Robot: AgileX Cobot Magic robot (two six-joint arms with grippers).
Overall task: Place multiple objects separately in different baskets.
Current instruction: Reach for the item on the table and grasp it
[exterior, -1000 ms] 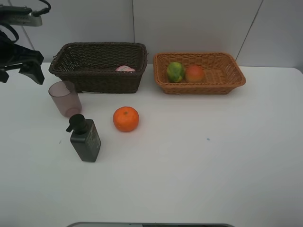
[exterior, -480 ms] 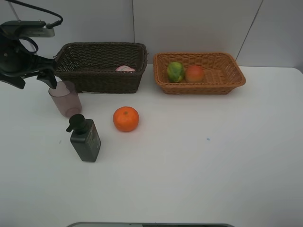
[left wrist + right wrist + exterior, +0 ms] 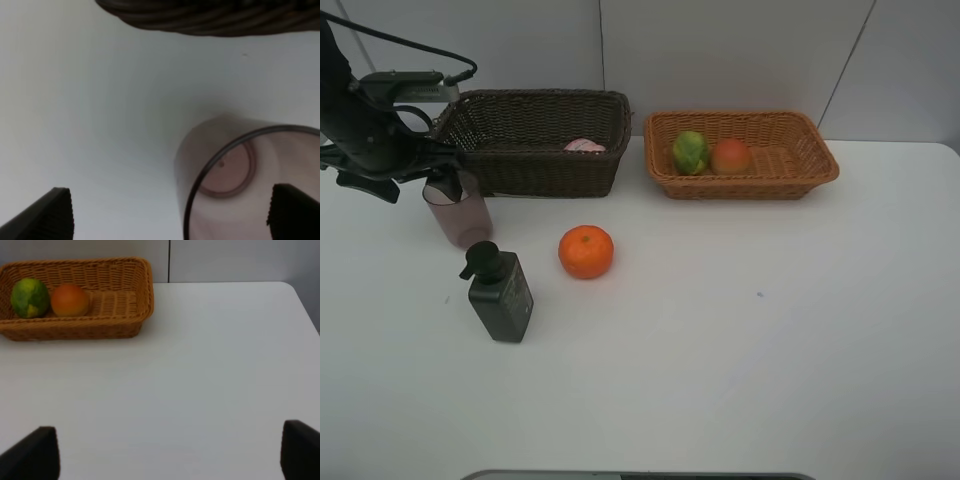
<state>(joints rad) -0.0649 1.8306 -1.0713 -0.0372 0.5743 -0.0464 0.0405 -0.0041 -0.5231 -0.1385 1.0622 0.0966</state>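
Observation:
My left gripper (image 3: 415, 182) hangs open just above and left of the translucent mauve cup (image 3: 457, 210), which stands upright on the table in front of the dark brown basket (image 3: 540, 172). In the left wrist view the cup (image 3: 235, 185) sits off-centre between my wide-apart fingertips (image 3: 50, 215), nearer one side. A small rounded pink-and-white thing (image 3: 584, 146) lies in the dark basket. The light tan basket (image 3: 740, 186) holds a green-yellow fruit (image 3: 690, 152) and a red-orange fruit (image 3: 731, 156). The orange (image 3: 586, 251) and black pump bottle (image 3: 500, 292) stand on the table. My right gripper (image 3: 165, 455) is open and holds nothing.
The white table (image 3: 770, 330) stretches wide to the right and front. A grey wall rises right behind both baskets. The right wrist view shows the tan basket (image 3: 142, 295) far off, across bare table.
My left arm has swung right from the far left edge, and its open gripper now hangs by the cup. Nothing else on the table has moved.

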